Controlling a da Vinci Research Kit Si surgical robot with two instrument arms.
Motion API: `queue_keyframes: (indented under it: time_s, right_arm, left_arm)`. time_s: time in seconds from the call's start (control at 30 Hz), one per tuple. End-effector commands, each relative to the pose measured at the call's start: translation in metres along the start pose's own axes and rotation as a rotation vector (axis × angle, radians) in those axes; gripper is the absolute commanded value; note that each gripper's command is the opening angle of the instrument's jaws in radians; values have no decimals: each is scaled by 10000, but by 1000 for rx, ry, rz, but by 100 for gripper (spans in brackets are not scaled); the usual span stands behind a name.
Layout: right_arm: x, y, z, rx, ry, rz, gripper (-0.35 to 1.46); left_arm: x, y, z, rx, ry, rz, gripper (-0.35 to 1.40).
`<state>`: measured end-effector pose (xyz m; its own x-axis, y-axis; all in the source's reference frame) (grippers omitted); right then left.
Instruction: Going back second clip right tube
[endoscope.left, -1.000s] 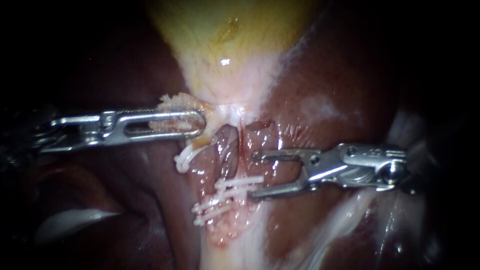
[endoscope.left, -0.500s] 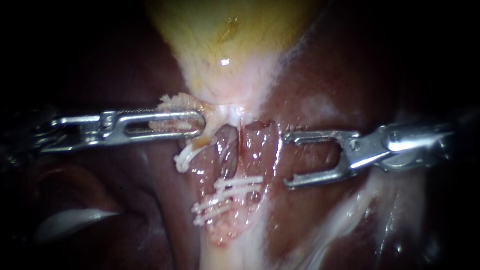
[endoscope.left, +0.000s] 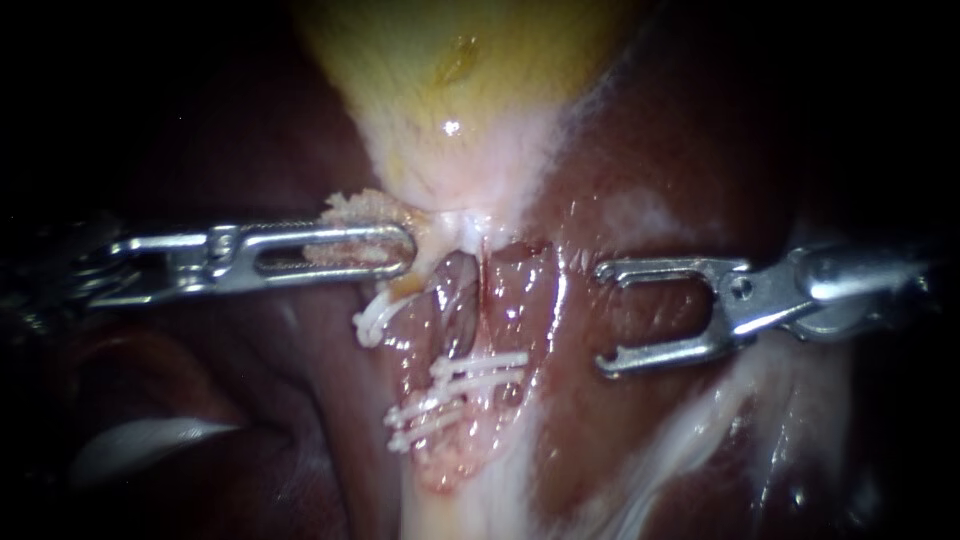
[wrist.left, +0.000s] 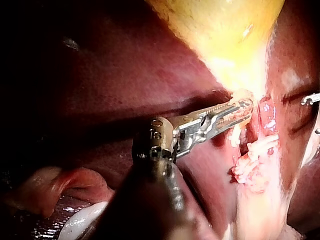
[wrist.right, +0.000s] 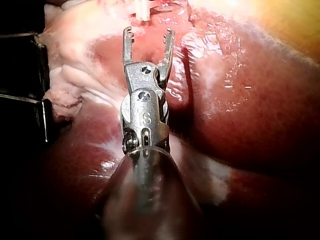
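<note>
On the right tube (endoscope.left: 515, 295), white clips (endoscope.left: 482, 364) lay crosswise; the tube ran up-down in the endoscope view. The right instrument (endoscope.left: 602, 318) was the nearer one, just right of the clips, its jaws gaping and empty, tips toward the tube, not touching. The left instrument (endoscope.left: 400, 246) clamped tissue (endoscope.left: 350, 207) under the gallbladder (endoscope.left: 450, 80).

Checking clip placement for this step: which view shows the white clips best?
Endoscope view: the white clips lie unobstructed, each bar distinct. The left wrist view shows a pale cluster beyond the left instrument; the right wrist view, only a white scrap ahead of the right instrument.
</note>
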<state>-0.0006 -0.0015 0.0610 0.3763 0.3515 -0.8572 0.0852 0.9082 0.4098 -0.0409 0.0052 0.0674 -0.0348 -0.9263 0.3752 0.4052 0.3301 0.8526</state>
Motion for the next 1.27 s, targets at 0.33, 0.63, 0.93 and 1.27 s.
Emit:
queue_keyframes:
  time_s: [0.33, 0.63, 0.93, 1.27]
  right_arm:
    - [0, -1, -5, 1, 3, 1, 50]
    - [0, 0, -9, -1, 5, 3, 50]
    - [0, -1, -9, -3, 7, 4, 50]
    - [1, -1, -10, -4, 6, -1, 50]
  left_arm:
    - [6, 20, 20, -2, 7, 8, -35]
    - [9, 28, 39, 4, 18, 11, -35]
    - [11, 26, 46, 14, 23, -12, -35]
    - [12, 26, 46, 17, 25, -12, -35]
